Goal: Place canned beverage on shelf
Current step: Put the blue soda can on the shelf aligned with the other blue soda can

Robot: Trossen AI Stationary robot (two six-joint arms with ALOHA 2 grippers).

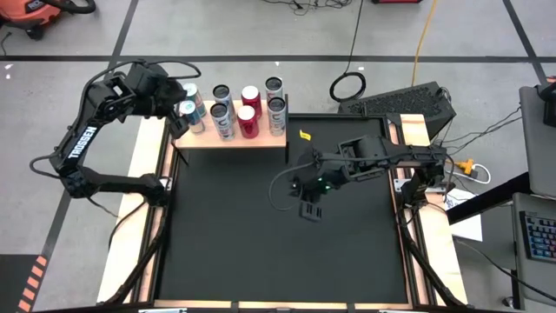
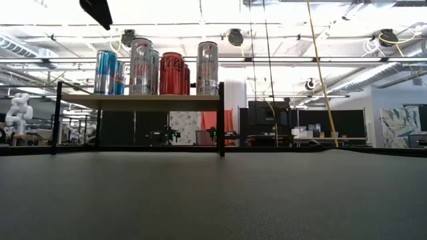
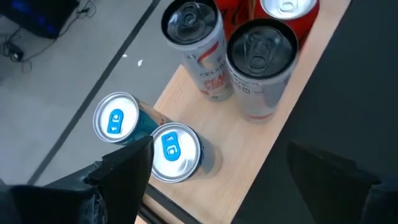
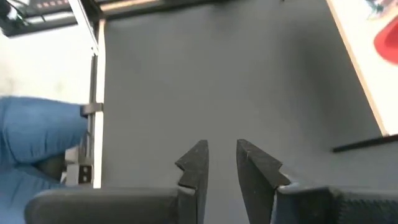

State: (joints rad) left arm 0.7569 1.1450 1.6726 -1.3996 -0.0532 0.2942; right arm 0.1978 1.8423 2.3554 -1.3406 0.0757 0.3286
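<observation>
The shelf (image 1: 261,141) is a light-wood board on thin black legs at the mat's far left. It also shows in the low view (image 2: 143,101). Several cans stand upright on it: two blue-topped cans (image 3: 174,152) at its left end, then silver cans (image 3: 258,62) and red cans (image 2: 172,73). My left gripper (image 3: 221,155) hovers above the shelf's left end, open wide and empty; one finger (image 2: 97,10) shows above the can tops. My right gripper (image 4: 221,165) hangs over the black mat (image 1: 261,243) near its middle, empty, with a narrow gap between its fingers.
A person's legs in blue jeans show at the table's edge in the right wrist view. Pale wooden rails (image 1: 143,200) run along the mat's sides. A small yellow piece (image 1: 305,135) lies on the mat right of the shelf. The near half of the mat is bare.
</observation>
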